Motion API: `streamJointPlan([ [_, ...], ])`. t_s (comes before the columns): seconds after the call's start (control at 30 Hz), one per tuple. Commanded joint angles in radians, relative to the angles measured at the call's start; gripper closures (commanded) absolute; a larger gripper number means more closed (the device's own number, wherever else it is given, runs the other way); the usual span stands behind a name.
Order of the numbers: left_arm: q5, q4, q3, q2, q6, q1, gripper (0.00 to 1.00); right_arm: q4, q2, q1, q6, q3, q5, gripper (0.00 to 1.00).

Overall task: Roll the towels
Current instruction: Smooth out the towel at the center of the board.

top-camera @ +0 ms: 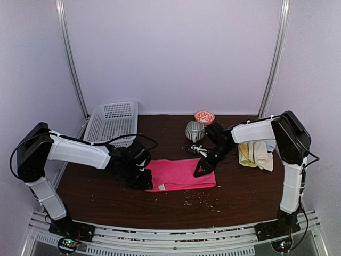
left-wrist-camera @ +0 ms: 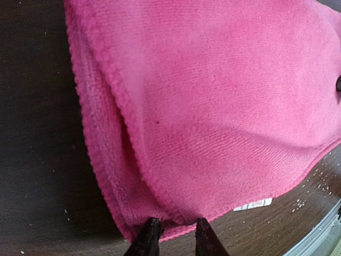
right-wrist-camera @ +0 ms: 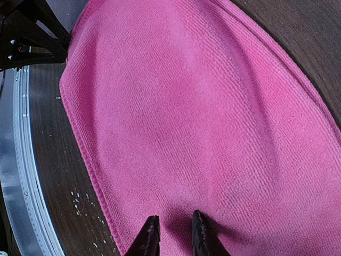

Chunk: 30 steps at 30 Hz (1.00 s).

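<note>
A bright pink towel point(top-camera: 181, 175) lies folded flat at the middle of the dark table. It fills the left wrist view point(left-wrist-camera: 213, 106) and the right wrist view point(right-wrist-camera: 202, 106). My left gripper point(top-camera: 143, 178) is at its left front corner, with the jaws narrowly apart and the hem loose at their tips. My right gripper point(top-camera: 201, 172) is on the towel's right end, with the jaws close together on a small pucker of cloth point(right-wrist-camera: 173, 224). A yellow towel point(top-camera: 245, 153) and a cream-white towel point(top-camera: 262, 154) lie rolled at the right.
A white perforated basket point(top-camera: 112, 121) stands at the back left. A grey ribbed cup point(top-camera: 194, 130) and a small pink bowl point(top-camera: 204, 116) stand behind the towel. Crumbs point(top-camera: 200, 200) are scattered in front of it. The towel's white tag point(left-wrist-camera: 253, 204) sticks out at the front hem.
</note>
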<state>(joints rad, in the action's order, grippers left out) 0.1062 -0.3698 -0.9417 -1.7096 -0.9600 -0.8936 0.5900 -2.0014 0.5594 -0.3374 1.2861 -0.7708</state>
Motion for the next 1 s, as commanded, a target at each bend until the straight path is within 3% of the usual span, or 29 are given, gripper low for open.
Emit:
streamJointPlan([
  [0.0,-0.026,-0.006,-0.025,-0.011,-0.006,0.006,0.75,0.016,-0.023,-0.006,-0.012,0.022,-0.004,0.79],
  [0.33,0.050,0.125,-0.048,-0.059,0.007,0.007,0.83,0.020,-0.030,-0.006,-0.012,0.021,-0.004,0.79],
  [0.7,-0.006,0.028,-0.047,0.051,0.008,0.008,0.99,0.023,-0.041,-0.006,-0.014,0.022,-0.003,0.78],
  [0.97,-0.021,-0.009,-0.015,0.100,0.014,0.008,1.00,0.027,-0.046,-0.006,-0.014,0.025,-0.005,0.78],
])
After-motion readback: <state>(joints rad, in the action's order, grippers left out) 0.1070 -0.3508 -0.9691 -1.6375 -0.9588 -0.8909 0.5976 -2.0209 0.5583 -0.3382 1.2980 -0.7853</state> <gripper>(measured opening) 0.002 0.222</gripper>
